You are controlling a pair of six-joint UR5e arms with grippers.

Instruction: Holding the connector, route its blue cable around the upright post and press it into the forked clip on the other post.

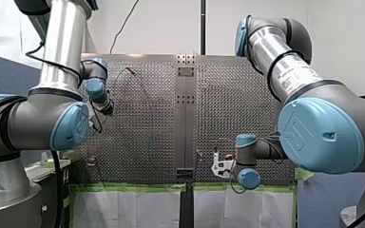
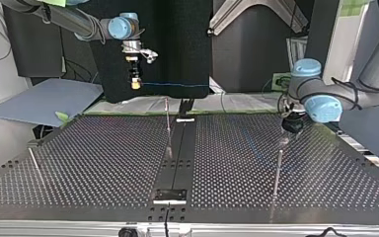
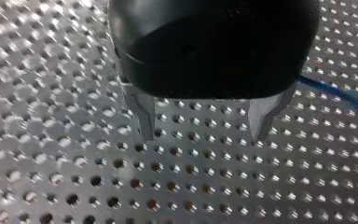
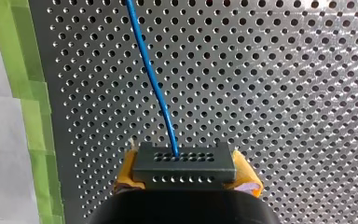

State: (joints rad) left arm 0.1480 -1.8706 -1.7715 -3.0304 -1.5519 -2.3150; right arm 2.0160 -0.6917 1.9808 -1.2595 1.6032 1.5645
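The connector (image 4: 184, 165), pinched in our right gripper (image 4: 186, 173) with our left gripper (image 3: 204, 125) spread empty, needs its blue cable (image 4: 154, 84) kept lightly taut as we round the post (image 2: 168, 128).

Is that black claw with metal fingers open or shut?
Open: my left gripper has its two metal fingers apart, with only the perforated table showing between them.
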